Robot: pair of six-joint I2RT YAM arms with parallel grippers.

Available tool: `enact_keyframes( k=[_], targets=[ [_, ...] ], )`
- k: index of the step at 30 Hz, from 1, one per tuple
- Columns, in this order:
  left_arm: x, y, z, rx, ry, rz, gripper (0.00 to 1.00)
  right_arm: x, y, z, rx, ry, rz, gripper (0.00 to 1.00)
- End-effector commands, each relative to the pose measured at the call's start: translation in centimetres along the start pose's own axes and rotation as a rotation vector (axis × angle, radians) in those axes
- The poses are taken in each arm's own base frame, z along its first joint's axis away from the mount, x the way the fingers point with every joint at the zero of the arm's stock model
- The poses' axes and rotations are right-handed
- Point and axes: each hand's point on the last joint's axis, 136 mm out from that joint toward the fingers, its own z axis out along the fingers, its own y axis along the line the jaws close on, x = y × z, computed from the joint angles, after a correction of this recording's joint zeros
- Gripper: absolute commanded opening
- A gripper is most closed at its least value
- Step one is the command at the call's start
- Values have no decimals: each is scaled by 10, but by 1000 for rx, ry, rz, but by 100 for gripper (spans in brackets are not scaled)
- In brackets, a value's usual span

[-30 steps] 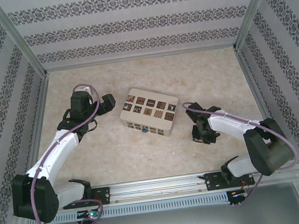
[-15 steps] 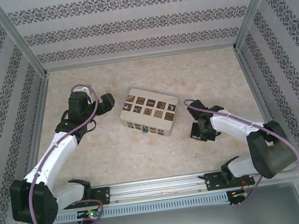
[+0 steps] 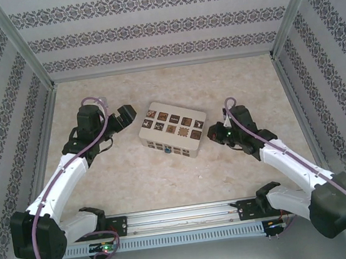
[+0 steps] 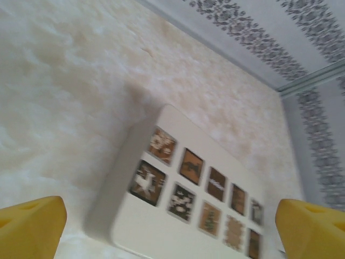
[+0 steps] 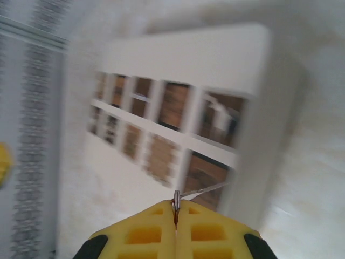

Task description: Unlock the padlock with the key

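The padlock is a tiny blue speck on the front wall of the cream box with dark patterned squares. In the right wrist view, my right gripper is shut on the key; its ring and thin blade stick out between the yellow fingertips toward the box. Seen from above, the right gripper sits just off the box's right end. My left gripper hovers at the box's left end, jaws wide open. Its yellow fingers frame the box lid.
Patterned walls with metal frame posts enclose the marbled table on three sides. The arm bases and a rail run along the near edge.
My right gripper rose from the table right of the box and swung left to the box's right end, now shut on the key. The left gripper shifted slightly toward the box.
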Motion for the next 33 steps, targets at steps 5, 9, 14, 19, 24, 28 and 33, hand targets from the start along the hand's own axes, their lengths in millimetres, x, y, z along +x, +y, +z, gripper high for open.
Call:
enact_keyframes(
  k=[5,9,14,19,24,28,33],
  targets=[
    [-1,-76,2,345,66,-353,95,-43,119,-14,-493,-100,-30,0],
    [5,-107,5,458,86,-424,93,-40,155,-11,-580,-48,-57,0],
    [16,-126,16,533,117,-530,90,-31,182,-3,-653,2,-82,0],
    [21,-143,25,629,129,-616,85,-24,194,3,-688,19,-100,0],
    [26,-153,31,676,160,-657,79,-19,202,7,-711,36,-101,0],
    [27,-158,33,703,174,-674,72,-15,204,10,-714,42,-101,0],
    [27,-158,34,696,176,-673,60,-11,203,12,-712,43,-97,0]
  ],
)
